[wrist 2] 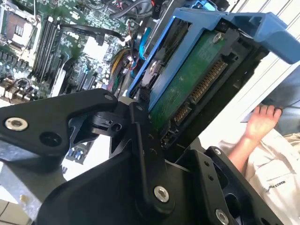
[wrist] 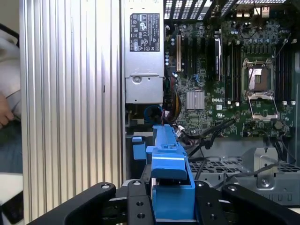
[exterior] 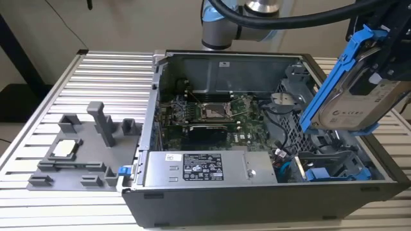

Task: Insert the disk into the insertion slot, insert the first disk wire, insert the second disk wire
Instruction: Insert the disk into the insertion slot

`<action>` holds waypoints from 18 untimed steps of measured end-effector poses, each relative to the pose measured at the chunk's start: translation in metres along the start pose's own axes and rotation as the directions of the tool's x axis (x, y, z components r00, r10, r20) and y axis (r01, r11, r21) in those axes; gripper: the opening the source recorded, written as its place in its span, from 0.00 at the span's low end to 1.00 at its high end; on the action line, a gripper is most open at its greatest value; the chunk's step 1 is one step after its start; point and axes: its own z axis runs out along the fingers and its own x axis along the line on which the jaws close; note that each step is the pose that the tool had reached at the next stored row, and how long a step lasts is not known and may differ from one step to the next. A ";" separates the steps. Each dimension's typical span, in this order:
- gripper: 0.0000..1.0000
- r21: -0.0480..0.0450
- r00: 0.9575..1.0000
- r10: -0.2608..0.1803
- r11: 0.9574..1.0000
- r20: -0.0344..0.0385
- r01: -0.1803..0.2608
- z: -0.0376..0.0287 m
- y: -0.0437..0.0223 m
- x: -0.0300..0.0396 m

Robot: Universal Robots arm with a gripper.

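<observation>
In the exterior view we see the disk point(exterior: 356, 91) held high over the open computer case point(exterior: 212, 207), above the drive cage point(exterior: 289, 125) at the exterior view's right. It is tilted steeply, with its label face toward the camera. We judge that the tilt lets it clear the case wall while it is lined up with the bay below, so it is not yet in its slot. The power supply point(exterior: 199, 168) lies along the near wall.

In the second wrist view the disk's point(wrist 2: 187, 89) green underside and its connector face us, with black fingers point(wrist 2: 140, 140) pressed against its edge.

In the first wrist view the jaws are clenched on the blue carrier point(wrist: 171, 180) from both sides, closed only to its width, with the motherboard point(wrist: 234, 79) beyond
</observation>
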 end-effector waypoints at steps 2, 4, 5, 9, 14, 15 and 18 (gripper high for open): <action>0.33 0.000 1.000 0.000 1.000 0.000 0.000 0.0023 -0.0002 0.0000; 0.33 0.000 1.000 0.000 1.000 0.000 0.000 0.0044 -0.0007 -0.0001; 0.33 0.000 1.000 -0.001 1.000 0.000 0.001 0.0055 -0.0009 -0.0001; 0.33 0.000 1.000 -0.026 1.000 -0.001 0.026 0.0101 -0.0026 -0.0001; 0.33 0.001 0.999 -0.042 0.999 -0.002 0.042 0.0163 -0.0050 0.0043; 0.33 0.001 0.999 -0.042 0.999 -0.002 0.042 0.0178 -0.0058 0.0056; 0.33 0.001 0.999 -0.044 0.999 -0.002 0.044 0.0213 -0.0085 0.0088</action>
